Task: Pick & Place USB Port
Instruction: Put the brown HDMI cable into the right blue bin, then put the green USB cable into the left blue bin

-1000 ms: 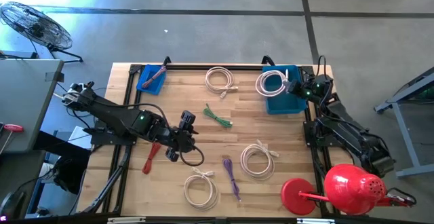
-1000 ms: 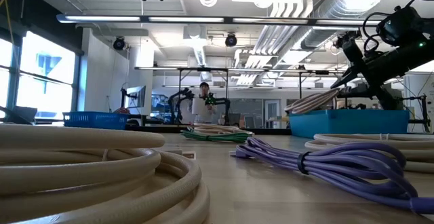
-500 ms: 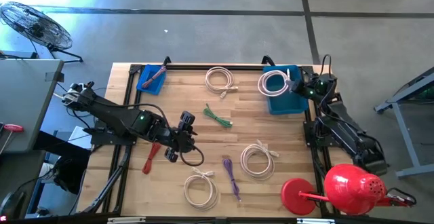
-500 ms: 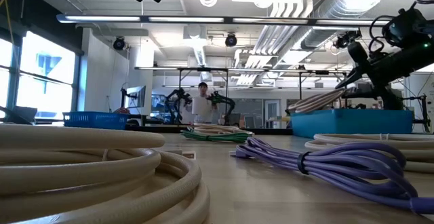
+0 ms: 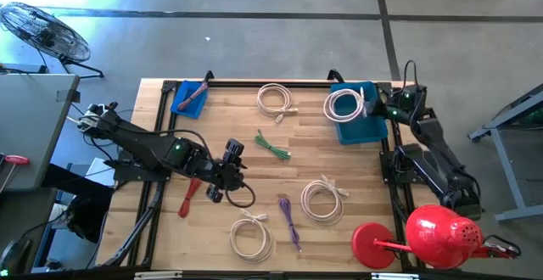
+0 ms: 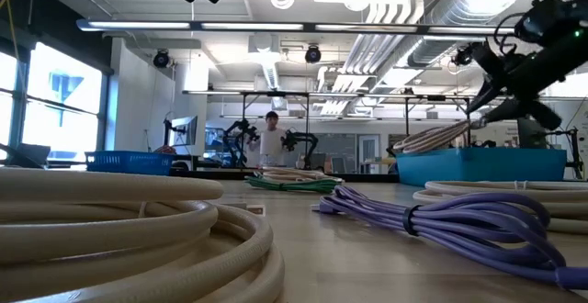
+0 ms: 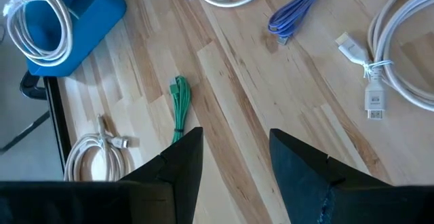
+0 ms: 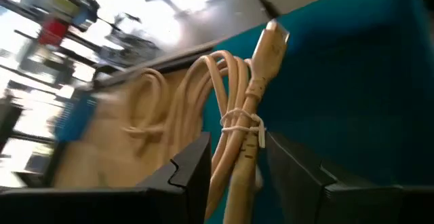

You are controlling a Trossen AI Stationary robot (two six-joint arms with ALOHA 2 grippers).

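right pincer (image 5: pixel 373 108): held over the far right corner of the tabletop, fingers (image 8: pixel 193 166) pinched on the tied end of a coiled cream USB cable (image 5: pixel 341 104); plug end seen sticking up between the fingers in the right wrist view.
held cable: coil held in the air above the blue plastic bin (image 5: pixel 361 126); in the low view its strands (image 6: pixel 432 137) are seen slanting down over the bin's left edge.
left pincer (image 5: pixel 227 185): hovered above the tabletop left of centre, fingers (image 7: pixel 178 166) spread apart, nothing between them.
below left pincer: green bundled cable (image 7: pixel 178 106) seen on the wood just ahead of the fingers; red bundled cable lying just beside the left arm.
other cream coils: one at the far middle (image 5: pixel 275 98), one right of centre (image 5: pixel 321 198), one near the front edge (image 5: pixel 251 237).
purple bundled cable (image 5: pixel 290 221): lying between the two nearer cream coils.
second blue tray (image 5: pixel 189 97): at the far left corner, pink item inside, kind cannot be told.
wooden tabletop (image 5: pixel 221 127): light planks, black frame rails on both sides.
red desk lamp (image 5: pixel 433 236): at the near right corner.
room: a person (image 6: pixel 271 138) seen far behind the tabletop in the low view.
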